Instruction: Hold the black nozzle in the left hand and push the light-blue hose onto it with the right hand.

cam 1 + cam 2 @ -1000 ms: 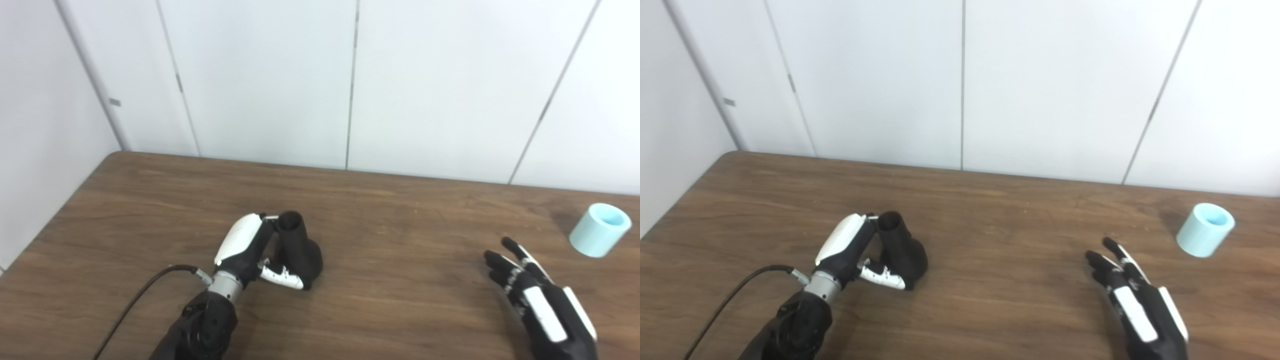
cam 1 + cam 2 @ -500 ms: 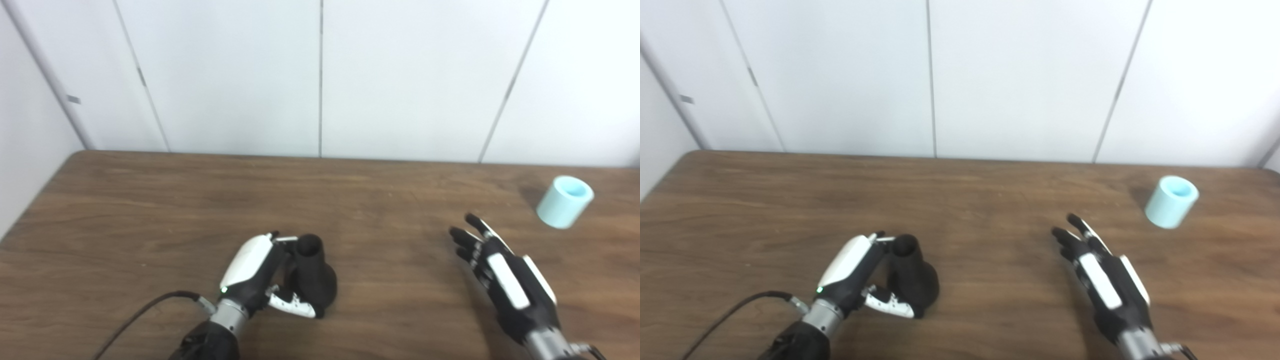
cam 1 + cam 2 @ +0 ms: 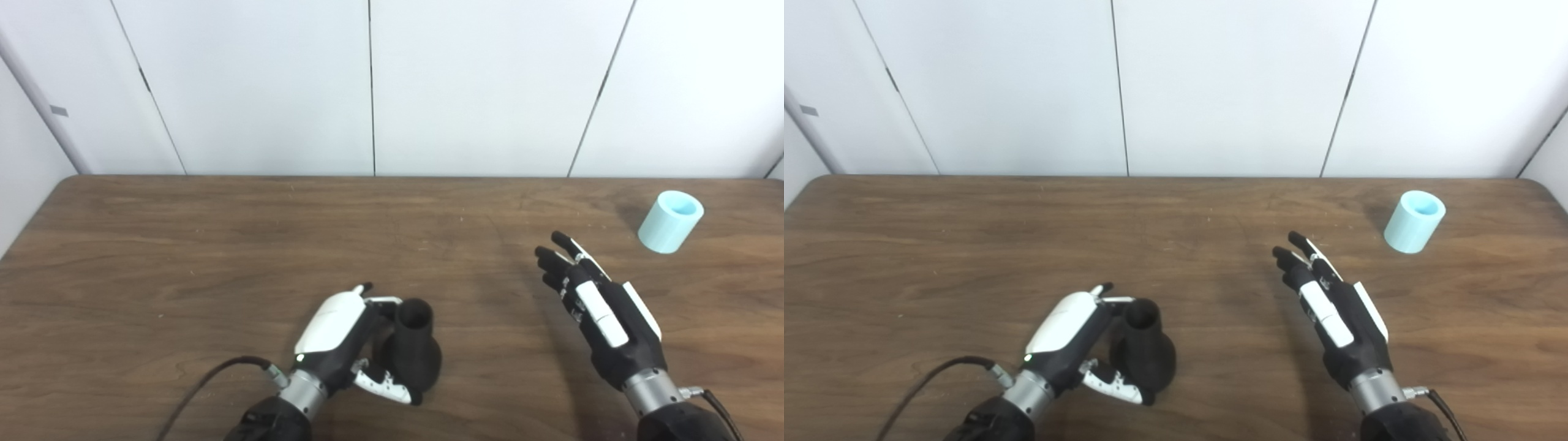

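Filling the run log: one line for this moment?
left robot hand: shut on nozzle | right robot hand: open, empty | hose: on table, untouched

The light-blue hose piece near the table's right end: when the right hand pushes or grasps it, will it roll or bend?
The light-blue hose is a short, thick-walled tube, so it probably stays stiff. It seems to stand on end, slightly tilted; a sideways nudge from the open right hand might tip it, and then it could roll.

Premises appear to be a plain test room or lab. A brown wood-grain table [image 3: 184, 245] stands with its far edge against bare white wall panels [image 3: 257, 86] divided by thin vertical seams; no furnishings or domestic items visible.
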Tool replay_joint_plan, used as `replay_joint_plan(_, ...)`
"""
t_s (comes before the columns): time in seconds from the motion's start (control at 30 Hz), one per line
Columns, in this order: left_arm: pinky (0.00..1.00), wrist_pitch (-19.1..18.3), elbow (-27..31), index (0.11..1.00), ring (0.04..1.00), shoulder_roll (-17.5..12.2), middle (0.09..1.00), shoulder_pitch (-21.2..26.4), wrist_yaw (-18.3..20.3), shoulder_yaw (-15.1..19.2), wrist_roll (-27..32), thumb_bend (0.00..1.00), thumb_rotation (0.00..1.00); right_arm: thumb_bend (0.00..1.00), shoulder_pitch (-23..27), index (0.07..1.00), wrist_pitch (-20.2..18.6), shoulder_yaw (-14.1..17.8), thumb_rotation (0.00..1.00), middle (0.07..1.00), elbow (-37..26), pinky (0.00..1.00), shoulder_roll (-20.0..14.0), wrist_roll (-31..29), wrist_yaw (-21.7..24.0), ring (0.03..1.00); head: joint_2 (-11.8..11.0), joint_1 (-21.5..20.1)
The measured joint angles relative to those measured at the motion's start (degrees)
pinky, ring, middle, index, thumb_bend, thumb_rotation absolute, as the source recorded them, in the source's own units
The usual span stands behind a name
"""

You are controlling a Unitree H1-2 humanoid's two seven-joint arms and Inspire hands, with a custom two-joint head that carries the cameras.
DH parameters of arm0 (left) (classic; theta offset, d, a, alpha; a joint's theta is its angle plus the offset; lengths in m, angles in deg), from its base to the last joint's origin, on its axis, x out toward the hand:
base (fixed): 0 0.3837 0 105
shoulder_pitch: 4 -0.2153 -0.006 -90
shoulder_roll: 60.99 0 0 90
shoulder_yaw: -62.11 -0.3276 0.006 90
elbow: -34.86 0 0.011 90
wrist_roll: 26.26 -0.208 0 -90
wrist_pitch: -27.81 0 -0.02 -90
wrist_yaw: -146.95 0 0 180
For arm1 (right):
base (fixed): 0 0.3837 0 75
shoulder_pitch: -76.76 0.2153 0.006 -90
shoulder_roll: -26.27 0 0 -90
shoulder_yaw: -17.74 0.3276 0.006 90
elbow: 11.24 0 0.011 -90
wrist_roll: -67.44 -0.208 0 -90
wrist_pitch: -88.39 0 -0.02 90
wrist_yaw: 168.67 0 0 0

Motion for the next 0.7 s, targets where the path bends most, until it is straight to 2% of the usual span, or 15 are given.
replay_joint_plan(0.17, 1.00, 0.6, 0.0, 0.489, 0.712, 0.0, 0.484, 0.1, 0.2, -0.6, 0.0, 0.52, 0.00, 0.51, 0.6, 0.900, -0.7, 1.3, 0.60, 0.870, -1.4, 0.90, -0.4, 0.1, -0.5, 0.890, -0.2, -1.6)
replay_joint_plan(0.27, 1.00, 1.2, -0.2, 0.489, 0.708, 0.0, 0.485, 0.0, 0.2, -0.6, 0.1, 0.52, 0.00, 0.56, 2.4, 0.872, -2.1, 2.4, 0.51, 0.847, -2.2, 0.82, -1.4, 1.1, -1.2, 0.865, -0.6, -2.3)
replay_joint_plan(0.37, 1.00, 2.3, -0.5, 0.489, 0.707, 0.0, 0.485, -0.2, 0.1, -0.5, 0.4, 0.52, 0.00, 0.59, 5.2, 0.854, -2.7, 3.4, 0.31, 0.828, -2.8, 0.76, -3.4, 3.9, -2.3, 0.842, -1.1, -3.3)
replay_joint_plan(0.53, 1.00, 3.2, -1.0, 0.488, 0.709, 0.4, 0.486, -0.8, -0.5, 0.0, 0.8, 0.52, 0.00, 0.68, 10.6, 0.790, -2.4, 3.6, 0.19, 0.767, -2.8, 0.68, -9.2, 15.0, -4.7, 0.772, -1.4, -8.3)
replay_joint_plan(0.63, 1.00, 4.2, -1.4, 0.487, 0.708, 0.4, 0.486, -1.1, -1.2, 0.3, 1.6, 0.52, 0.00, 0.72, 14.3, 0.767, -2.0, 2.2, 0.16, 0.763, -1.1, 0.69, -13.3, 23.3, -5.8, 0.758, -1.7, -9.7)
replay_joint_plan(0.7, 1.00, 5.1, -1.8, 0.487, 0.707, 0.4, 0.486, -1.3, -1.4, 0.7, 2.2, 0.52, 0.00, 0.73, 16.5, 0.762, -2.0, -0.2, 0.15, 0.768, -0.3, 0.70, -16.3, 29.3, -5.6, 0.758, -3.4, -15.0)
